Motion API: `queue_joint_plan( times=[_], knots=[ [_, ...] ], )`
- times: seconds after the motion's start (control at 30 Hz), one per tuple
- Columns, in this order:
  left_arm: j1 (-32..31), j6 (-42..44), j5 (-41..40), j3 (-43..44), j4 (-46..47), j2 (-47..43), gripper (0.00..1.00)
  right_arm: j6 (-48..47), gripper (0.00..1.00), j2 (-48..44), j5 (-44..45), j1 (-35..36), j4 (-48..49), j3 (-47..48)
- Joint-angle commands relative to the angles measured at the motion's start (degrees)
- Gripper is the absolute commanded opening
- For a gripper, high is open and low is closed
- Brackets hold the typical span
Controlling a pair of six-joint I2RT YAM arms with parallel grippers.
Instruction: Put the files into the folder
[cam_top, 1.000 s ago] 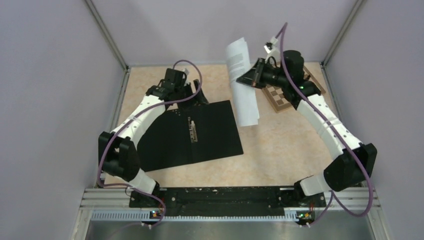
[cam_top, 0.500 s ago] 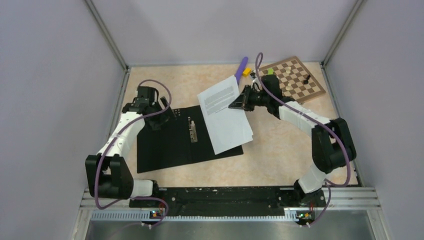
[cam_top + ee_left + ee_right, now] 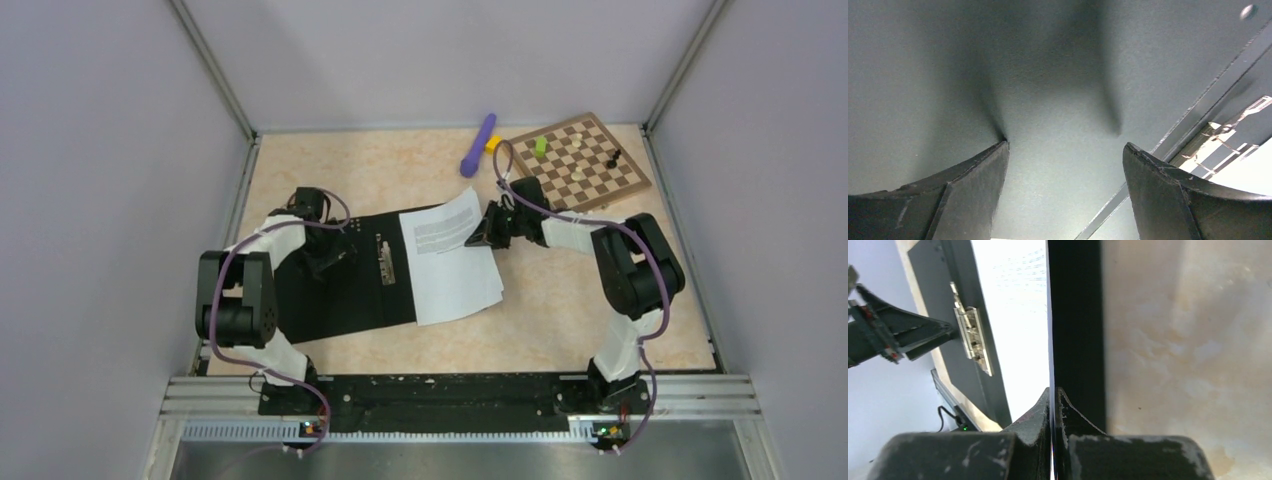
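The files point(image 3: 450, 265) lie on the right half of the open folder point(image 3: 340, 300), black inner faces up, and overhang its right edge onto the tabletop point(image 3: 560, 320). The folder sits nearer the tabletop's left edge than its right. The right gripper point(image 3: 487, 230) is closed tight on the sheets' right edge (edge-on in its wrist view). The left gripper point(image 3: 330, 252) is spread wide over the folder's left half, holding nothing, tips down at the black face. A chessboard point(image 3: 590, 175) occupies the far right corner.
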Motion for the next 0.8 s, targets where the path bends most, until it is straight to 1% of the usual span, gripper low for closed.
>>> queue_joint_plan(
  times=[0.0,0.13,0.3,0.5,0.77],
  knots=[
    [-1.15,-1.48,3.92,-0.10,4.92,1.88,0.88,-1.19,0.00,0.29,3.10,-0.09,1.61,-2.46],
    [-3.66,-1.54,5.46,0.24,6.48,3.65,0.88,-1.12,0.00,-1.50,5.36,-0.05,1.60,-6.15],
    [-7.32,-1.39,6.57,1.84,8.52,4.10,0.88,-0.56,0.00,-5.83,7.23,-0.09,2.13,-10.74],
    [-9.19,-1.45,8.84,5.01,9.45,6.84,0.87,-1.26,0.00,-9.97,8.90,-0.09,0.02,-13.33],
    [-13.78,-0.91,10.93,7.97,9.53,10.73,0.86,-1.49,0.00,-17.84,11.70,-0.39,-4.06,-16.96]
  ],
)
